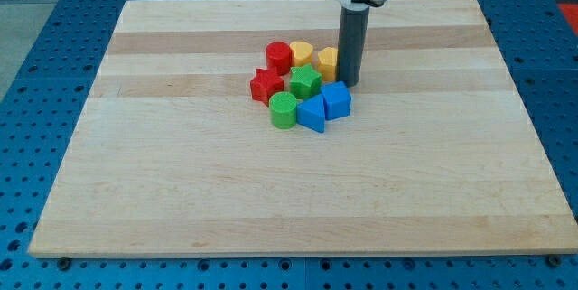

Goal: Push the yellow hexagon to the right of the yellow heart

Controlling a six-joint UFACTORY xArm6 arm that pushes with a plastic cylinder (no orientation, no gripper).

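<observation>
The yellow hexagon (327, 60) sits in a tight cluster near the board's middle, partly hidden behind my rod. The yellow heart (302, 53) is just to its left, touching or nearly touching it. My tip (349, 83) rests on the board right against the hexagon's right side, just above the blue cube. The rod is upright and comes down from the view's top.
Around them sit a red cylinder (278, 56), a red star (266, 85), a green star (305, 81), a green cylinder (284, 109), a blue triangle (312, 114) and a blue cube (336, 100). The wooden board (181, 173) lies on a blue perforated table.
</observation>
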